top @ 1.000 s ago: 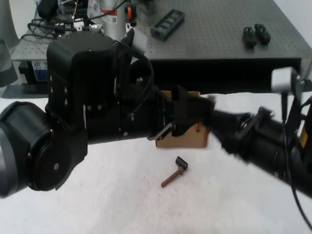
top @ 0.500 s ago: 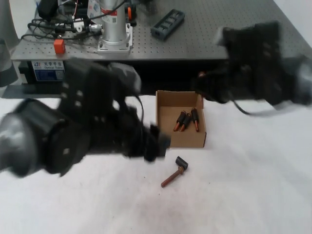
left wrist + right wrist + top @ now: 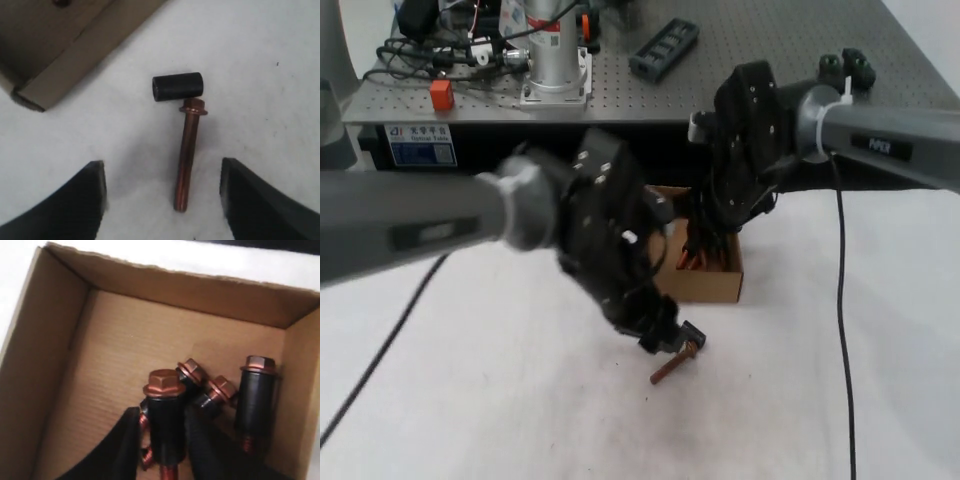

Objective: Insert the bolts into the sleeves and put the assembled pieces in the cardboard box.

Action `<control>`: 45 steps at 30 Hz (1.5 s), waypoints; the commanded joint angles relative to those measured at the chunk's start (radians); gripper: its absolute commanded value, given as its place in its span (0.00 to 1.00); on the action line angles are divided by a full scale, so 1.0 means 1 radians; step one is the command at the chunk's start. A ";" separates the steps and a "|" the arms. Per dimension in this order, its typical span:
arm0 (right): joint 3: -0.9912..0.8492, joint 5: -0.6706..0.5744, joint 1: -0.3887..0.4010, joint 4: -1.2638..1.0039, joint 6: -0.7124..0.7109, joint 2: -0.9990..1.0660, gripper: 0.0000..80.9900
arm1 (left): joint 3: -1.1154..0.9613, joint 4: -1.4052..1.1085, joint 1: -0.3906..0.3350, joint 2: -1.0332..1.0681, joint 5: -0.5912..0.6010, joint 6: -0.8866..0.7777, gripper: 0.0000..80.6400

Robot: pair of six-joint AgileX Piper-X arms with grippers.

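The right gripper (image 3: 162, 430) clamps a fourth sleeved copper bolt (image 3: 163, 382) over the brown cardboard box (image 3: 75, 365); at its six o'clock, the empty, wide-open left gripper (image 3: 161, 180) overhangs the last bare copper bolt (image 3: 187, 155)

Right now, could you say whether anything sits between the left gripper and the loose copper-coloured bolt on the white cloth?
Nothing visible does: the left gripper hangs open over the copper-coloured bolt; the black sleeve lies beyond its head.
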 commanded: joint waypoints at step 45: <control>0.337 0.011 0.138 0.184 -0.260 -0.321 0.40 | 0.170 0.212 0.154 -0.251 -0.264 -0.072 0.01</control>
